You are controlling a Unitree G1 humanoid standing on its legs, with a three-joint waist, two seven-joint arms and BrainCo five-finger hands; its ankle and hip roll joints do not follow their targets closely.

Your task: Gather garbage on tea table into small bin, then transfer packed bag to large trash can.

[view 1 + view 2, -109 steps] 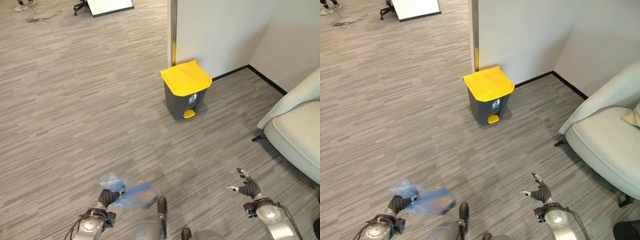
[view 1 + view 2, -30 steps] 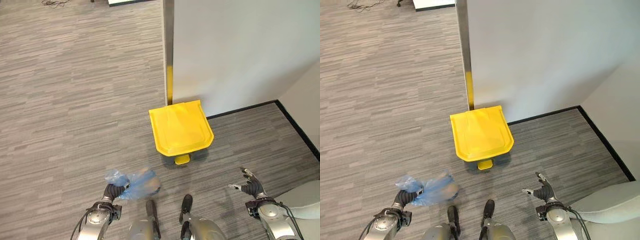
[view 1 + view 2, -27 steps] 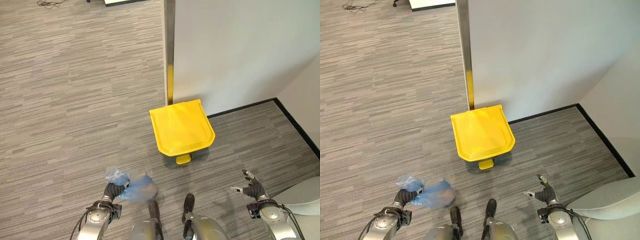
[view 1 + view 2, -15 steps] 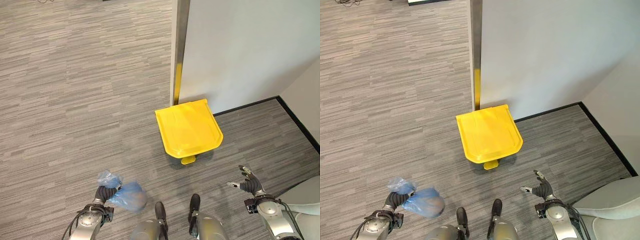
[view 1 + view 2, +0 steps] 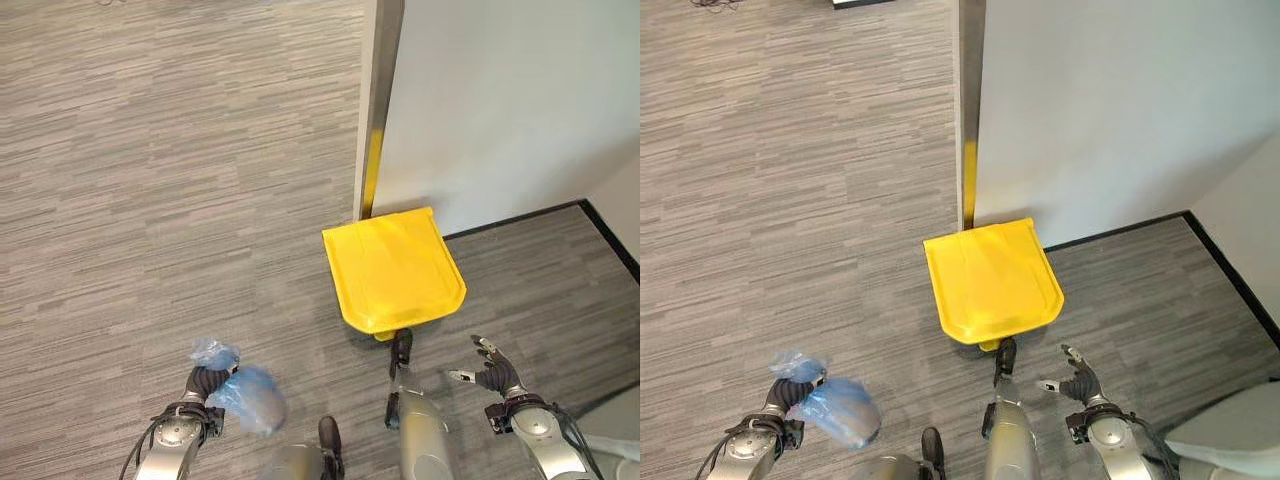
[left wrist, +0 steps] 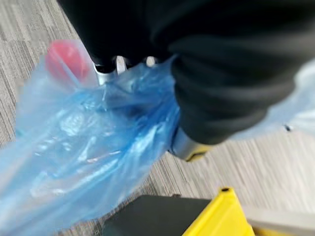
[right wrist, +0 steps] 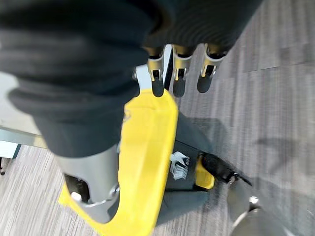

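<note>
Standing closer to the large trash can [image 5: 394, 275] than a few seconds ago, the robot now has it directly ahead, lid [image 5: 992, 279] shut, beside the wall [image 5: 510, 100]. The left robot hand [image 5: 205, 383] is clenched round the neck of the packed blue bag [image 5: 250, 397], which hangs above the floor [image 5: 150, 200]; the right robot hand [image 5: 1076, 381] is spread and empty beside the can. Judged from this, only opening the lid and dropping the bag remain.

Thin translucent blue plastic bag [image 5: 250, 396] — crinkled, glossy, smooth yellow plastic bin lid [image 5: 394, 271], matt grey striped carpet floor [image 5: 150, 200]
</note>
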